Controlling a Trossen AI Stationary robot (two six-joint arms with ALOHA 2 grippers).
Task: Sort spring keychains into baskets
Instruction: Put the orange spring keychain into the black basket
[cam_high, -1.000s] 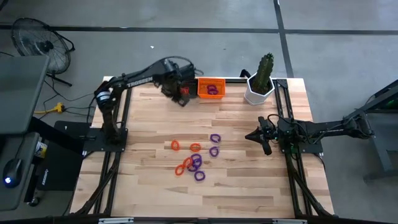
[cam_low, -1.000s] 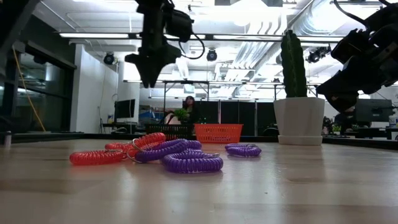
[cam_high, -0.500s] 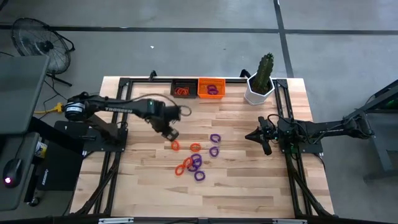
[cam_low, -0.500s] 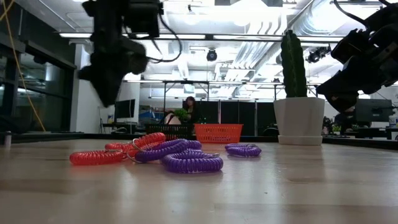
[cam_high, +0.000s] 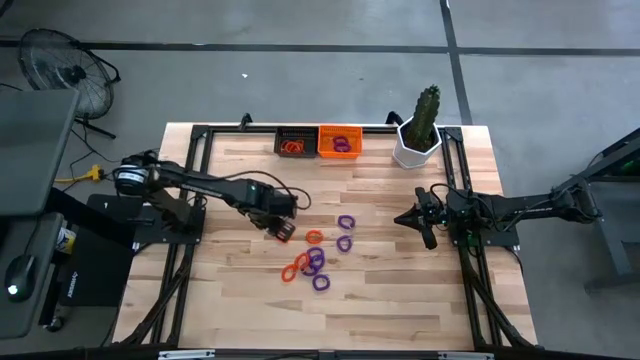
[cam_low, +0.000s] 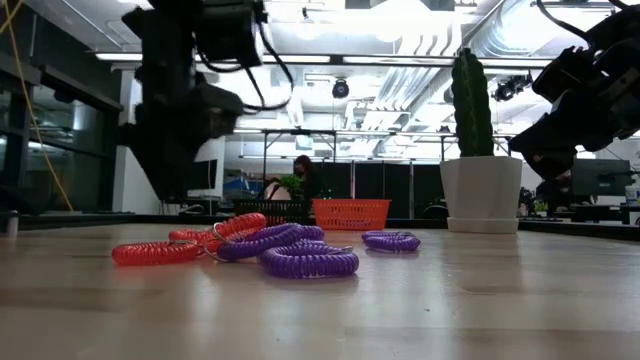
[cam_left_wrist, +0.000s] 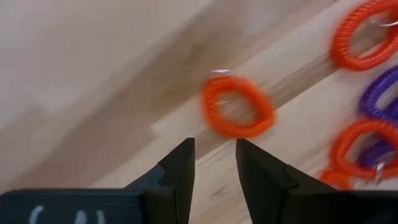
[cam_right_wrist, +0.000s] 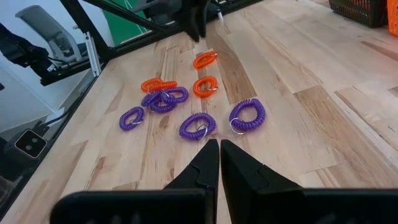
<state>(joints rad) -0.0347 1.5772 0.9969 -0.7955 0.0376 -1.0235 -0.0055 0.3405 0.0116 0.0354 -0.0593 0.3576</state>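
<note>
The left gripper (cam_high: 281, 228) is positioned low over the middle of the table (cam_high: 400, 300), directly above a single orange keychain (cam_left_wrist: 237, 106) that lies apart from the main cluster. In the left wrist view its fingers (cam_left_wrist: 180, 168) stand a short way apart with bare wood between them; nothing is gripped, and the orange keychain lies flat just ahead of the tips.

The remaining loose keychains (cam_high: 312, 262) lie in a loose cluster near the table centre, orange and purple mixed, some overlapping. Two purple keychains (cam_high: 345, 232) lie a little apart from the cluster, toward the right arm.

The two baskets stand side by side, touching, at the far edge of the table. The black basket (cam_high: 293, 143) contains orange coils. The orange basket (cam_high: 340, 142) contains purple coils. A white pot holding a cactus (cam_high: 421, 128) stands near the orange basket, on the side toward the right arm.

The right gripper (cam_high: 412, 219) waits at the table's right side, clear of the keychains. In the right wrist view its fingers (cam_right_wrist: 205, 165) are closed together and hold nothing.

A person (cam_low: 301, 178) is visible in the room far behind the table.
</note>
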